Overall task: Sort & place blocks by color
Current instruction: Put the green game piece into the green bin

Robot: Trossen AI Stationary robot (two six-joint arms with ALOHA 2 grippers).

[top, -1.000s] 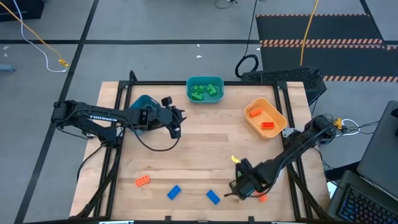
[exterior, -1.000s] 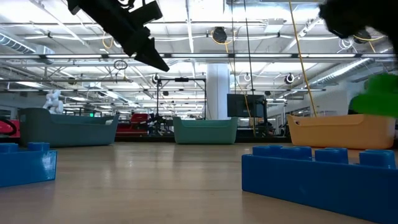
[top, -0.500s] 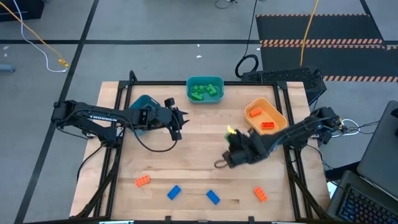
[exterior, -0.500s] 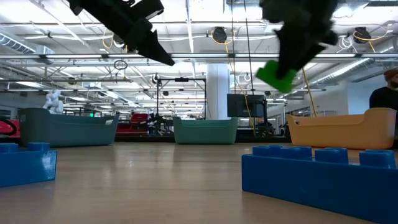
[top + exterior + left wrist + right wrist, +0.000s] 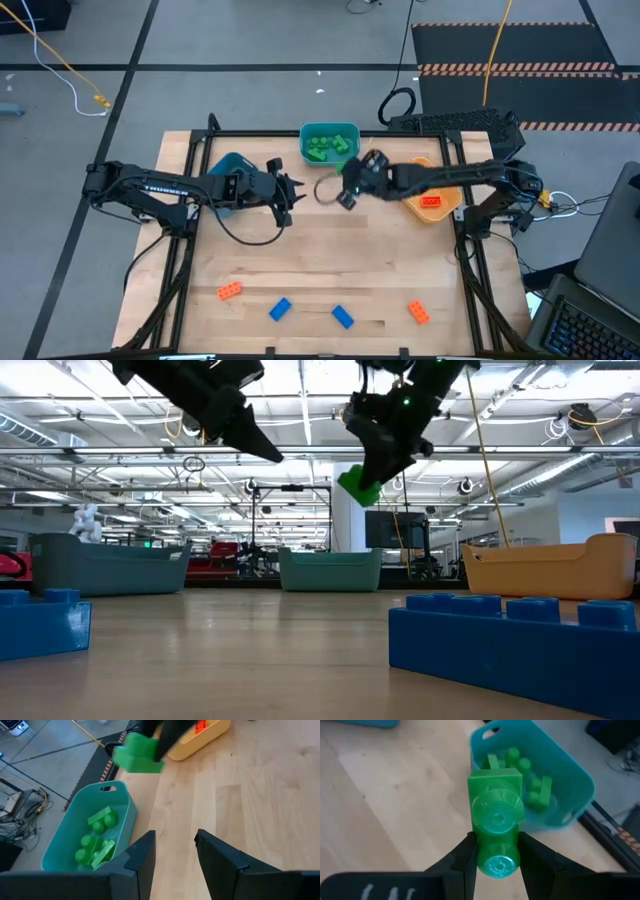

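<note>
Delivery step: right hand [image 5: 496,851] grips a green block [image 5: 495,820], teal bin [image 5: 570,782] just ahead, so reach over it and release.

"TROSSEN" on left arm [image 5: 160,187].

Glossy, smooth plastic green brick [image 5: 495,822] sits pinched in the right gripper [image 5: 495,851], matt dark fingers; below it pale wood-grain table [image 5: 395,815], beyond it a smooth plastic teal bin [image 5: 570,785].
</note>
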